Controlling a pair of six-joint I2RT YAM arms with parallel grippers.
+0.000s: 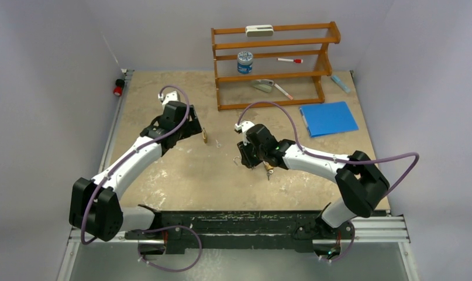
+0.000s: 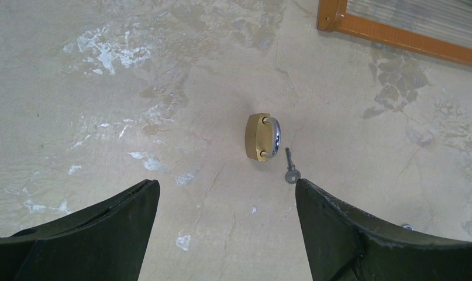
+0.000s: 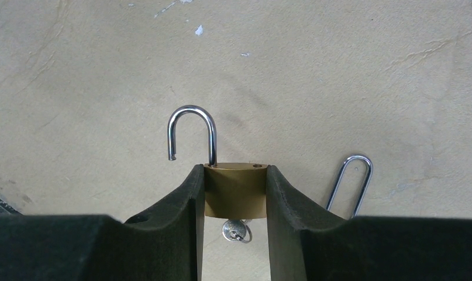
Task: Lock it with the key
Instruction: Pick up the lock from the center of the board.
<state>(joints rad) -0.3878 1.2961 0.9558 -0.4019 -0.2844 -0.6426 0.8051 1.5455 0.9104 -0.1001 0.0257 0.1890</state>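
Clamping the small brass padlock (image 3: pixel 234 190) by two opposite sides, the right arm's jaws hold it right at the tips of their black padded fingers (image 3: pixel 175 234). Its curved steel shackle (image 3: pixel 192 126) stands swung open, with one leg seated in the body and the free end hanging clear to the side, not over its hole. A silver key (image 3: pixel 236 229) sits in the keyhole at the bottom end, between the fingers. Just beside one finger shows a thin wire loop (image 3: pixel 351 181); what it belongs to I cannot tell.

The main risk, as I judge it, is the shackle. Pressed down without first being turned over its hole, it would jam on the brass top, and the push could make the body slip or pivot in a fingertip grip. Any slackening would let the lock drop to the mottled beige worktop (image 3: pixel 338 64) and could shake the key loose.

The left arm's jaws stand wide apart, holding nothing, above a second brass padlock (image 2: pixel 257 136) that lies with its shackle closed. A small loose grey key (image 2: pixel 290 168) lies just beside it. Going for that pair instead would mean working on the wrong lock.
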